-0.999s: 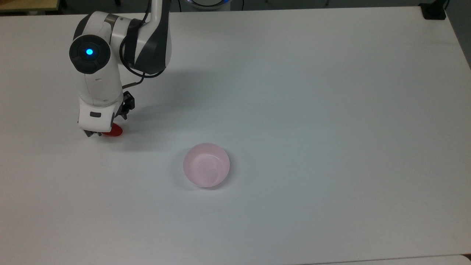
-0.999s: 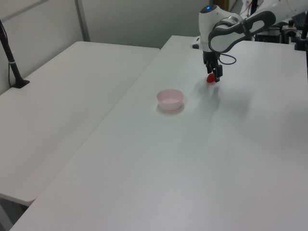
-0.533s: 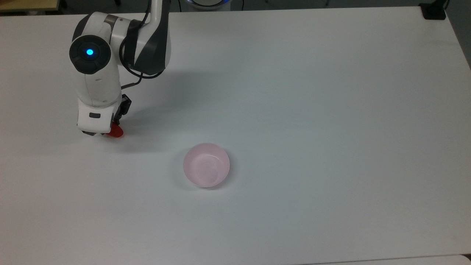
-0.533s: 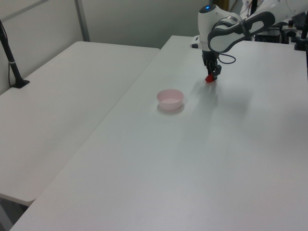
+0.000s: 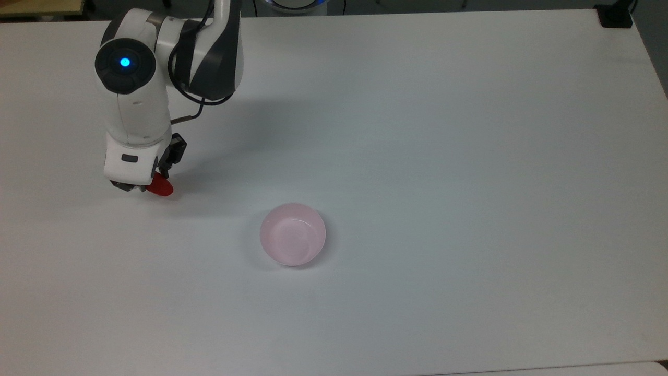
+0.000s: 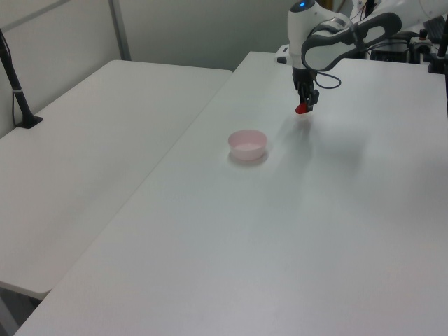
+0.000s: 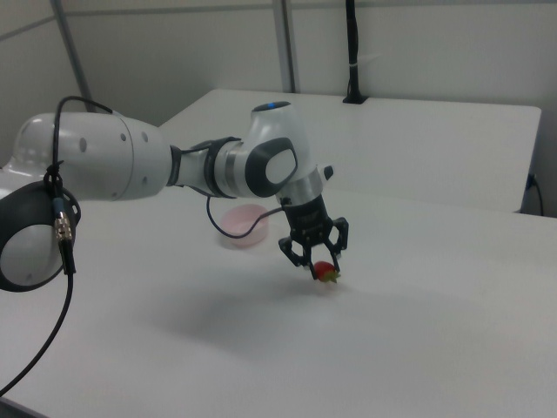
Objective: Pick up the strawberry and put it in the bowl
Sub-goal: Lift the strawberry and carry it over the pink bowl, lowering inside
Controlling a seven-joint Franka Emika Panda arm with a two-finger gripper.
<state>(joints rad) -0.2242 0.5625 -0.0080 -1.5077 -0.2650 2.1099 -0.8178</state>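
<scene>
The end effector [image 7: 318, 261] grips the strawberry [image 7: 325, 272] between its two fingers, and the fruit hangs just clear of the desk [image 5: 443, 156]: in the left view a gap shows beneath the red tip. In the top view the strawberry [image 5: 159, 187] pokes out from under the end effector's lower edge, tapered end outward. The bowl [image 5: 293, 234] sits well apart from the end effector, down and toward the top view's right, with bare desk between; in the right view it stands behind the end effector, partly hidden by the arm.

The strawberry looks small, light and glossy, so I judge it slippery, and probably firm rather than soft, though that cannot be read here. Its taper would let it squirt out of a pinch near the tip; the wide shoulder just below the leafy cap seems the safest place to hold. The bowl looks light too, and a bump could slide it.
</scene>
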